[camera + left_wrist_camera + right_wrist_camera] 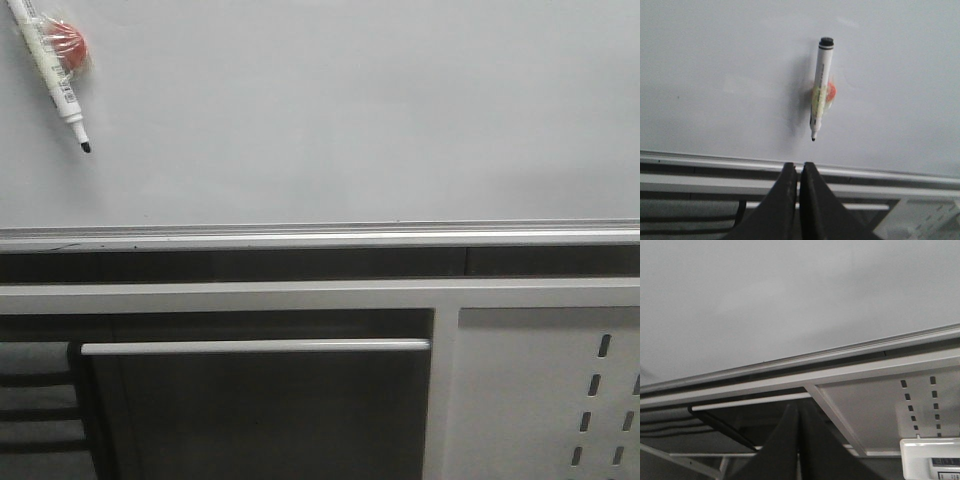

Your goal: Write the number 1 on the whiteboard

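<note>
The marker (pixel 820 90) clings uncapped to the blank whiteboard (pixel 350 120) (orange magnet (pixel 66 42) holding it), ready for pickup; both grippers, left (pixel 799 172) and right (pixel 798 415), have fingers together, empty.

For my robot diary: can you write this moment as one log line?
whiteboard: blank, no 1 yet | marker: stuck on board, uncapped | left jaws: shut, empty | right jaws: shut, empty

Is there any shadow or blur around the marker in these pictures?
In the left wrist view the marker casts a soft dark shadow on the whiteboard beside it; the front view shows the marker fairly sharp, without clear shadow.
</note>
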